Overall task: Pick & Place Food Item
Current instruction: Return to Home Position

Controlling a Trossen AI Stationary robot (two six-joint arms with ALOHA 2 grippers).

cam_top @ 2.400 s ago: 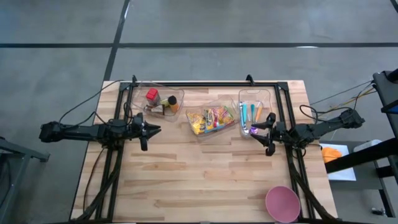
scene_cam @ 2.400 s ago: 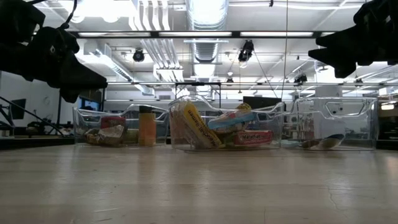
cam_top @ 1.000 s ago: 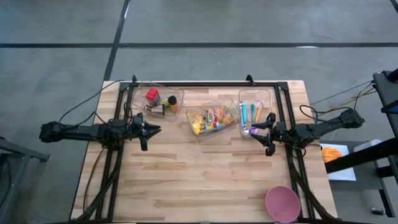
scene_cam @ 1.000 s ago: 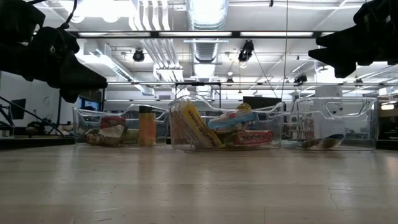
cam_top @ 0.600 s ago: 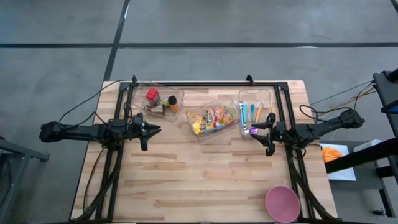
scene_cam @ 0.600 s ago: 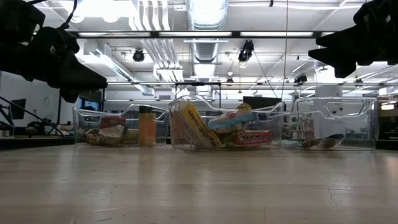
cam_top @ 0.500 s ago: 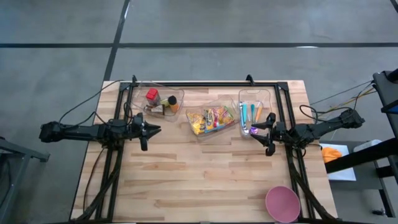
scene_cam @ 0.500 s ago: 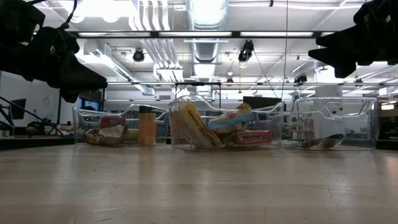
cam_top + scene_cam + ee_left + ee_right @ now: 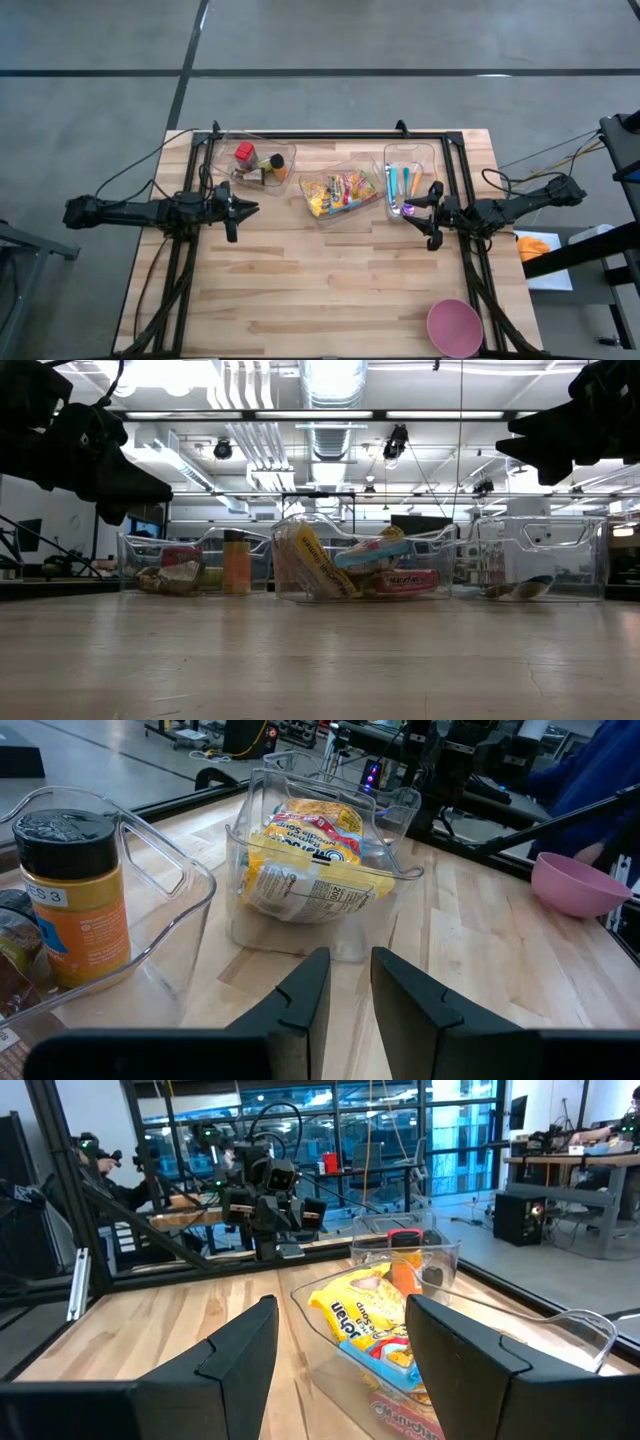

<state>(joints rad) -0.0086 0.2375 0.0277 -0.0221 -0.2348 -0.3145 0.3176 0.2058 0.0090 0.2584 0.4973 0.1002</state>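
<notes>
Three clear bins stand along the table's far side. The middle bin point(image 9: 340, 192) holds several snack packets, yellow ones among them point(image 9: 305, 860) point(image 9: 375, 1320). The left bin point(image 9: 262, 165) holds an orange spice jar point(image 9: 75, 900) and red items. The right bin point(image 9: 408, 180) holds blue and orange items. My left gripper point(image 9: 250, 208) point(image 9: 350, 970) hovers near the left bin, its fingers a narrow gap apart and empty. My right gripper point(image 9: 430, 215) point(image 9: 342, 1320) hovers beside the right bin, half open and empty. Both point at the middle bin.
A pink bowl point(image 9: 455, 327) point(image 9: 580, 885) stands at the table's near right corner. A black frame rail point(image 9: 330, 135) runs along the far edge behind the bins. Bare wooden table top point(image 9: 320, 280) lies between the bins and the near edge. A person in blue point(image 9: 600, 780) shows beyond the table.
</notes>
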